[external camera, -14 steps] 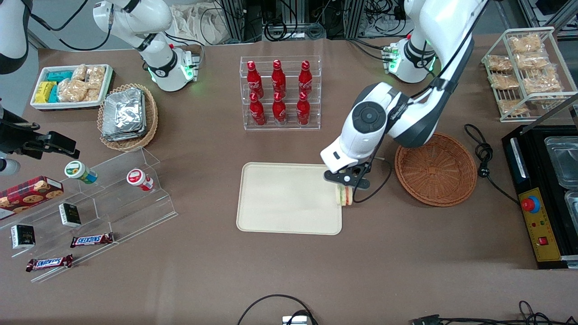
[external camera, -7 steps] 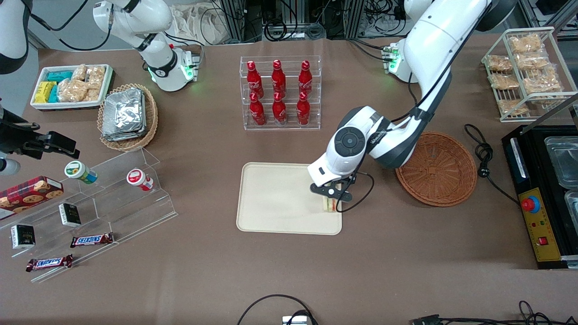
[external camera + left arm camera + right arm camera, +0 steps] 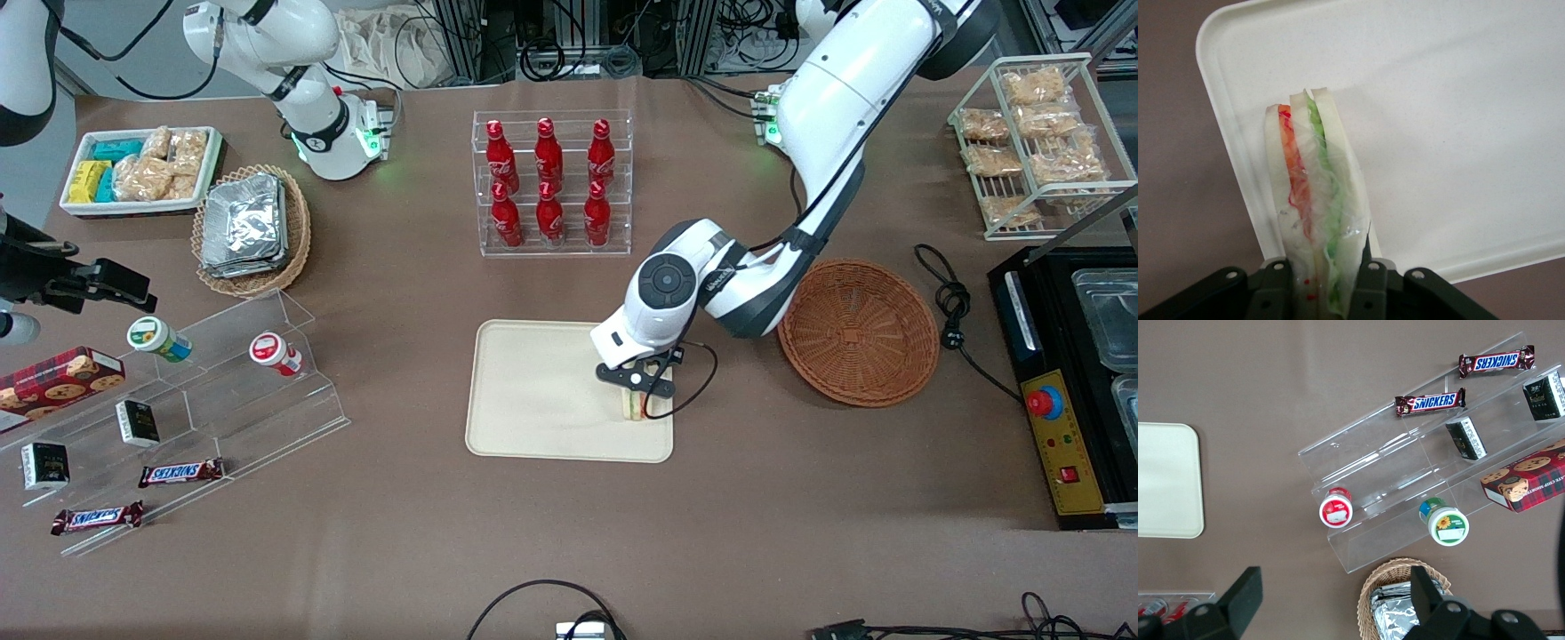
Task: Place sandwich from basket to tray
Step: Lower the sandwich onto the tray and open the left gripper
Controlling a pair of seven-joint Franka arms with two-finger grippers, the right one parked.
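The sandwich [image 3: 1317, 200] is pinched by the hand [image 3: 636, 402] just inside the tray's [image 3: 533, 391] edge nearest the basket [image 3: 858, 331]; bare tray is seen alongside.

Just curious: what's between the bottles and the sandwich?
In the front view, bare table and part of the tray lie between the bottles and the sandwich, which the hand holds.
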